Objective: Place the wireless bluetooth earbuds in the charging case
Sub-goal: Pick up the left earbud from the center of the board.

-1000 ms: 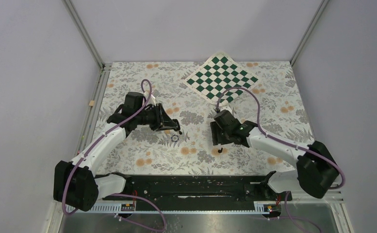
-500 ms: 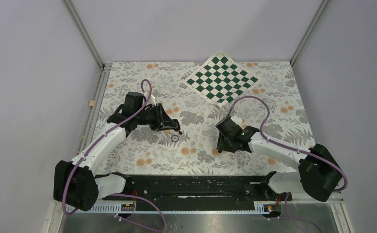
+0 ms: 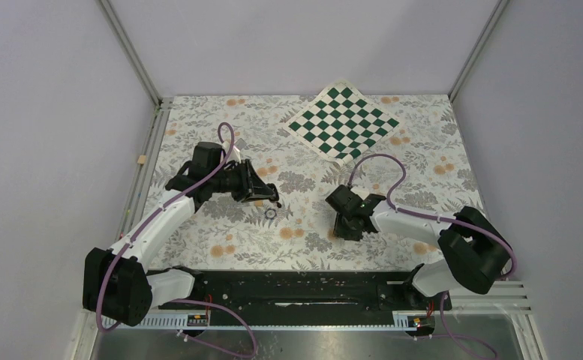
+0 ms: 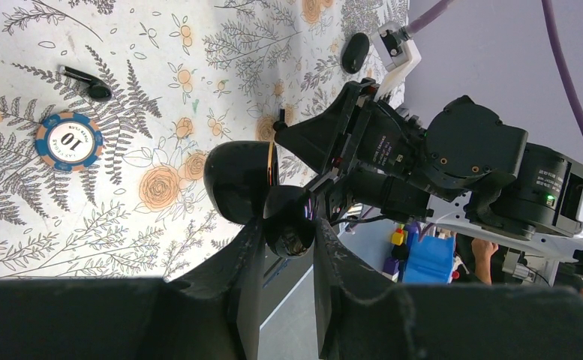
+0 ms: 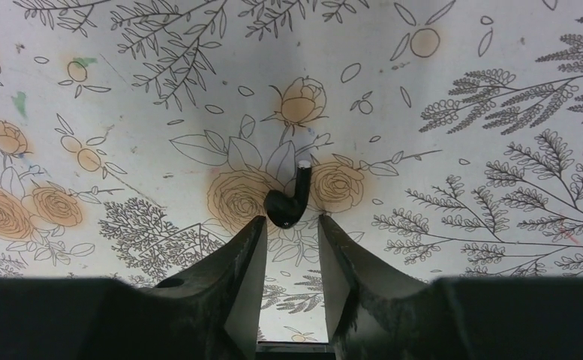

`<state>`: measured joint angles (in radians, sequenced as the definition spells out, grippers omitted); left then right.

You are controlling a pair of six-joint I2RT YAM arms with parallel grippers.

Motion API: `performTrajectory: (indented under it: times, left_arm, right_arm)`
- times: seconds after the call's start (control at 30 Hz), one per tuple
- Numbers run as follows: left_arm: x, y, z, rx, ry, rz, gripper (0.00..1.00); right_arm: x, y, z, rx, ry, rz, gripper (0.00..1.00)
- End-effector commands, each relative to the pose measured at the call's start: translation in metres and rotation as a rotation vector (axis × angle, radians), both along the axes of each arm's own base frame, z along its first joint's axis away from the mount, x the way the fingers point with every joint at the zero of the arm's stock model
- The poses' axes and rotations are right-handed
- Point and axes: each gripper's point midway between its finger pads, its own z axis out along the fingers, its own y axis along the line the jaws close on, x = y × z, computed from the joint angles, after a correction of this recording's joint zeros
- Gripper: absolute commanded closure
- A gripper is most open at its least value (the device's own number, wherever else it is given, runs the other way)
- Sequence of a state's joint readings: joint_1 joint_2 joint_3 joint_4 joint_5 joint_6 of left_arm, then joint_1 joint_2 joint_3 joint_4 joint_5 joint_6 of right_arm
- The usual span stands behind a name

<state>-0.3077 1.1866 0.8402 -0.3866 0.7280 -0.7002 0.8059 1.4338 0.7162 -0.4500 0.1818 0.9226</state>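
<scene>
One earbud (image 5: pixel 288 204) lies on table (image 5: pixel 461 75) at tips of spread right gripper (image 5: pixel 292 223) | left gripper (image 4: pixel 288 229) pinches black charging case (image 4: pixel 235 180)

Black earbuds (image 5: pixel 288 202) and a black case (image 4: pixel 235 180) show against a white table (image 3: pixel 220 251) printed with grey ferns and orange roses.

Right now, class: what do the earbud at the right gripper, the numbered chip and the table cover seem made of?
Earbud: glossy black plastic, judging by its smooth sheen, with a pale stem tip. Numbered chip: probably plastic or clay composite, matte blue rim, printed white centre. Table cover: printed cloth or vinyl, matte; cannot tell which.
</scene>
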Motion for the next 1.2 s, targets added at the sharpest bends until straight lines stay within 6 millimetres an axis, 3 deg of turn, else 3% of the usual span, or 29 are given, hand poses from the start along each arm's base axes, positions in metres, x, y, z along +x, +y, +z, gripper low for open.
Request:
performTrajectory:
  times: [0.0, 0.17, 0.4, 0.47, 0.63, 0.73, 0.93, 1.17]
  left_arm:
    - [0.008, -0.001, 0.004, -0.017, -0.041, 0.012, 1.00]
    - [0.007, -0.001, 0.005, -0.017, -0.043, 0.009, 1.00]
    - [0.007, -0.001, 0.004, -0.019, -0.042, 0.009, 1.00]
    - [0.006, -0.001, 0.004, -0.023, -0.041, 0.007, 1.00]
    - [0.006, -0.001, 0.005, -0.025, -0.041, 0.006, 1.00]
    - [0.006, -0.001, 0.005, -0.026, -0.043, 0.005, 1.00]
    - [0.007, -0.002, 0.008, -0.030, -0.047, 0.001, 1.00]
    - [0.008, -0.004, 0.009, -0.037, -0.047, -0.004, 1.00]
  right_arm:
    - [0.010, 0.006, -0.001, -0.024, -0.016, -0.009, 0.63]
    - [0.013, -0.006, 0.002, -0.090, -0.034, -0.019, 0.71]
    - [0.010, -0.046, 0.013, -0.252, -0.078, -0.041, 0.69]
    - [0.010, -0.046, 0.012, -0.245, -0.082, -0.036, 0.67]
    - [0.008, -0.033, 0.009, -0.183, -0.058, -0.030, 0.50]
    - [0.008, -0.031, 0.010, -0.157, -0.069, -0.062, 0.50]
    - [0.011, -0.042, 0.011, -0.158, -0.110, -0.173, 0.60]
    - [0.014, -0.039, 0.002, -0.177, -0.092, -0.159, 0.62]
